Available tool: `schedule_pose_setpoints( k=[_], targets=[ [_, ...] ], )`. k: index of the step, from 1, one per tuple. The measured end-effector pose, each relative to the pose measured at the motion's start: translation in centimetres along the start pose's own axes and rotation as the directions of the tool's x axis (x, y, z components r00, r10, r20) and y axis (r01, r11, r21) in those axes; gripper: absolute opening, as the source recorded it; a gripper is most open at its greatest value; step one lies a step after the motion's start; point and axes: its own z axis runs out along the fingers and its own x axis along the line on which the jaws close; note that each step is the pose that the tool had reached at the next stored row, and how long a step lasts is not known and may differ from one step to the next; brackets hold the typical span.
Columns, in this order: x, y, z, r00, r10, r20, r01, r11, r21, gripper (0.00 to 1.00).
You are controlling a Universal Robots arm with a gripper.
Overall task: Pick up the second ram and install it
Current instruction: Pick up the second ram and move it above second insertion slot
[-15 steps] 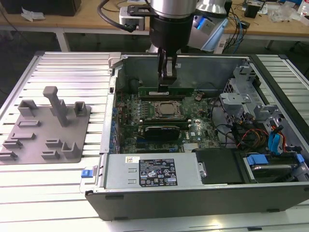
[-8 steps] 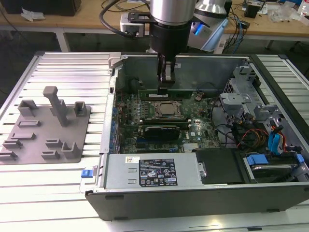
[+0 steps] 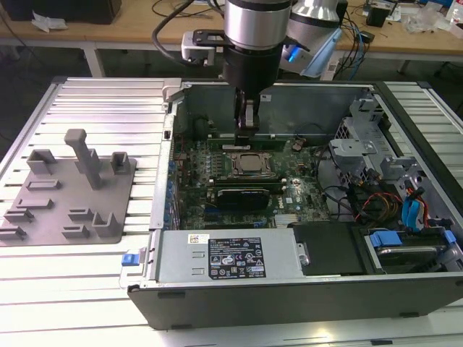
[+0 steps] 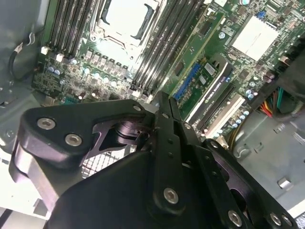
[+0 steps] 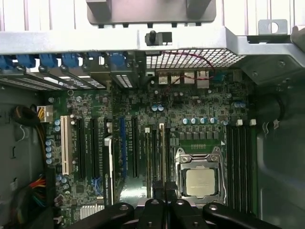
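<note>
Fixture plate (image 3: 43, 210) at the exterior view's left: grey, flat on the ribbed tabletop (image 3: 101, 108), well apart from the tool. Just beside it is the open computer case (image 3: 289, 300), motherboard (image 3: 289, 206) facing up.

Arm stands vertical over the case. Tool (image 3: 246, 129) is above the memory slots on the near side of the CPU socket (image 3: 249, 165). In both wrist views I read the tool (image 5: 162, 187) as narrow: fingertips (image 4: 164, 107) drawn together, no gap I can make out.

Second ram (image 5: 162, 152) shows edge-on in the first wrist view. It is a thin pale-topped stick just beside the socket, running straight away from the tool tips. The tips sit right at its near end; I cannot tell whether they are closed on it.

Black-shrouded graphics card (image 3: 244, 195) lies on the near side of the socket, power supply (image 3: 231, 256) along the near wall. Toward the exterior view's right: grey drive cage (image 3: 362, 144), then red and orange cables (image 3: 376, 202).
</note>
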Motion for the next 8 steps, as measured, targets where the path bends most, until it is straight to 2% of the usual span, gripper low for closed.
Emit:
schedule_pose_setpoints(
  k=[8],
  targets=[
    [-0.72, 0.01, 1.12, 1.0, 0.0, 0.0001, 0.0, 1.0, 0.0001, 0.09]
  ],
)
